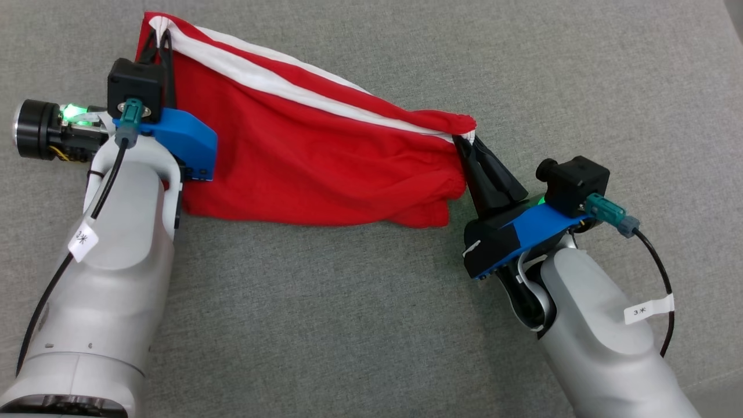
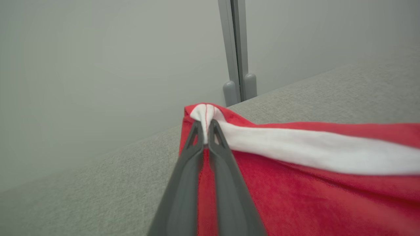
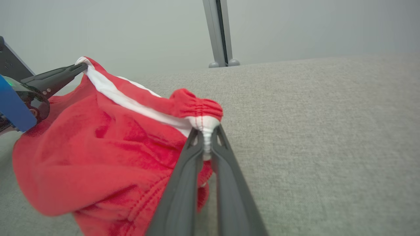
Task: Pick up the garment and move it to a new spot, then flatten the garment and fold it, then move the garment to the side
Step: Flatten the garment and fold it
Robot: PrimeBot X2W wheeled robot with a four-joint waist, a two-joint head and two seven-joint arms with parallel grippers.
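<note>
A red garment with a white stripe along its top edge hangs stretched between my two grippers above the grey fabric surface. My left gripper is shut on the garment's upper left corner, seen close in the left wrist view where the white band bunches between the fingertips. My right gripper is shut on the right corner; in the right wrist view the gathered white and red cloth is pinched between its fingers. The garment's lower edge sags onto the surface.
The grey upholstered surface extends all around. A pale wall with a grey vertical post stands behind it, also seen in the right wrist view as a post. My left gripper's fingers show at that view's left.
</note>
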